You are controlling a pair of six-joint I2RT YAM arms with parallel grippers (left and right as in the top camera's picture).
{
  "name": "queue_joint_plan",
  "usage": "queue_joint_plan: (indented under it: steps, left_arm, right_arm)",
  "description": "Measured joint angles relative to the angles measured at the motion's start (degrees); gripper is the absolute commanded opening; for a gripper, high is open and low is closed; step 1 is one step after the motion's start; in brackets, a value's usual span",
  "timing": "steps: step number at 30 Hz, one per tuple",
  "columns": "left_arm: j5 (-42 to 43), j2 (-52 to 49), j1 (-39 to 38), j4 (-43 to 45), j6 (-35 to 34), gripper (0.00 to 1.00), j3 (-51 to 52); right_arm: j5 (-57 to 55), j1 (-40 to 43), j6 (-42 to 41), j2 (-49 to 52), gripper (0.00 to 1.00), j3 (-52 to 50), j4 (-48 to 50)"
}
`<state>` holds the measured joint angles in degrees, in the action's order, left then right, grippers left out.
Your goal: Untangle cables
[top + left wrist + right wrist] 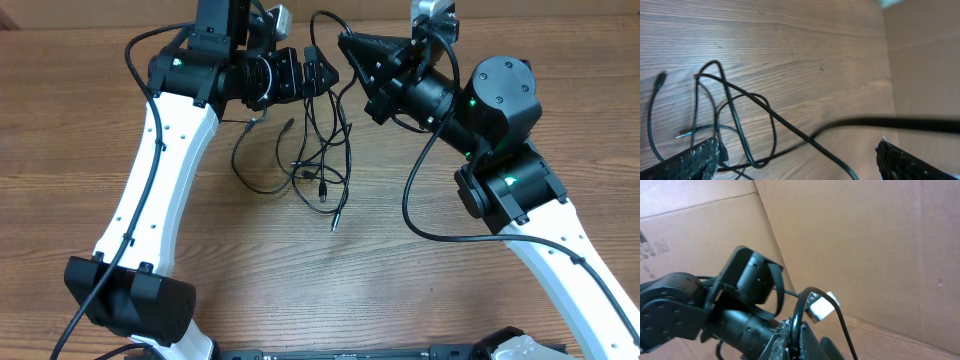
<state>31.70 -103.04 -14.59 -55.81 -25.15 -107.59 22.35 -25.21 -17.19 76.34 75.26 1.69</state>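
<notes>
The wooden table point(250, 260) fills most of the overhead view, and a cardboard wall point(865, 240) stands along its far side. My left arm point(165, 150) rises from the near left and my right arm point(545, 240) from the near right. Both bend inward, so the two wrists meet close together at the far middle of the table.

My left gripper point(322, 72) is spread wide. In its wrist view the two fingers point(700, 160) sit at opposite lower corners with black cable between them, and they grasp nothing. My right gripper point(345, 42) is just beside it, nose to nose. In its wrist view the fingers point(782, 342) are clenched on one thin black strand that arcs up out of them and falls away to the right.

The cables point(303, 168) lie mostly on the table, directly below and just toward me from the two grippers, in a loose bundle of crossing loops. One strand climbs from the bundle to my right gripper and loops above it. In the left wrist view the loops point(737, 120) lie under the open jaws toward the left finger, and one strand runs across between the fingers.

A silvery tip point(334, 224) points out of the bundle's near edge, well clear of both grippers. A small black plug point(661, 78) lies apart at the left.
</notes>
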Motion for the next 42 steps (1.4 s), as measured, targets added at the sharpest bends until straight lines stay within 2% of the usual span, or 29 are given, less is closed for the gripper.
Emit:
queue_joint_plan:
  steps: [10, 17, 20, 26, 34, 42]
  left_arm:
    - [-11.4, -1.2, -3.9, -0.1, -3.2, 1.00, 0.0]
    - [-19.4, -8.6, -5.2, -10.0, -2.5, 1.00, 0.0]
    - [-22.9, -12.2, -4.5, -13.5, -1.7, 1.00, 0.0]
    - [-25.8, -15.6, -0.8, -14.5, -0.3, 1.00, 0.0]
    - [-26.7, -16.0, 5.5, -15.4, 1.4, 1.00, 0.0]
    - [-30.6, -16.0, 6.1, -16.6, 1.7, 1.00, 0.0]
  right_arm:
    - [3.5, 0.0, -4.1, 0.0, 0.04, 0.1, 5.7]
    - [3.8, 1.0, -4.9, 0.0, 0.04, 0.1, 7.3]
    - [3.8, 3.3, -5.0, 0.0, 0.04, 0.1, 7.3]
    - [3.7, 9.2, -5.1, 0.0, 0.04, 0.1, 7.3]
    - [3.8, 19.7, -5.1, 0.0, 0.04, 0.1, 5.4]
    - [4.2, 27.0, -5.1, 0.0, 0.04, 0.1, 7.0]
